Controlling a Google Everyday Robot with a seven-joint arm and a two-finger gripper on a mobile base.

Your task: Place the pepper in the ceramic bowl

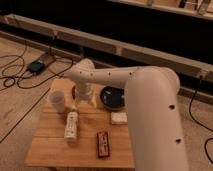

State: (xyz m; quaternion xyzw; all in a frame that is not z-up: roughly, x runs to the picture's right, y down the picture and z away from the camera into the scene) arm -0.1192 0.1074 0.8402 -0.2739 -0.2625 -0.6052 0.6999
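Note:
The pepper (pixel 74 92) is a small dark red-brown shape on the wooden table (pixel 50 147), between the white cup (pixel 56 101) and the bowl. It is partly hidden by my arm. The ceramic bowl (pixel 113 98) is dark, glossy and shallow, and sits at the back middle of the table. My gripper (pixel 85 101) points down at the table just right of the pepper and left of the bowl.
A white bottle (pixel 72 125) lies in front of the gripper. An orange-and-black packet (pixel 103 144) lies near the front edge. A small pale block (pixel 119 118) sits in front of the bowl. Cables and a dark box (pixel 36 66) lie on the floor to the left.

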